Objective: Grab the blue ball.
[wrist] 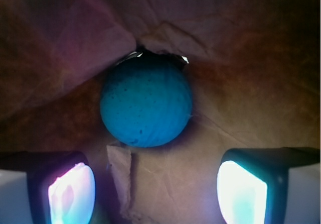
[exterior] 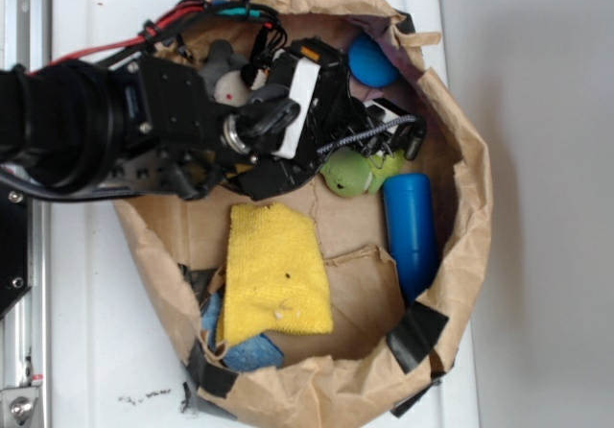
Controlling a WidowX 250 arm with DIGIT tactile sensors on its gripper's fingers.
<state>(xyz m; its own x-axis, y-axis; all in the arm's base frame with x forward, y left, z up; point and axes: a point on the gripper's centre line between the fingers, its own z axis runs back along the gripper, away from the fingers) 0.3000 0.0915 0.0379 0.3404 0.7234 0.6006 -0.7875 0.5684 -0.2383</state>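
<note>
The blue ball [exterior: 371, 60] lies against the far paper wall of the brown bag nest [exterior: 451, 159], near its top right. In the wrist view the blue ball [wrist: 146, 103] fills the middle, resting where the paper floor meets the wall. My gripper [wrist: 156, 191] is open, its two bright pads at the bottom corners, with bare paper between them. The ball sits just beyond the fingertips, apart from them and centred on the gap. From the exterior view the gripper [exterior: 389, 126] points right, a little below the ball.
A green plush [exterior: 357, 171] lies under the gripper, and a long blue cylinder [exterior: 412, 231] lies to its right. A yellow cloth [exterior: 275, 270] covers the bag's lower middle. A grey and white plush [exterior: 225, 73] sits behind the arm. Blue cloth scraps [exterior: 251, 351] lie near the bottom.
</note>
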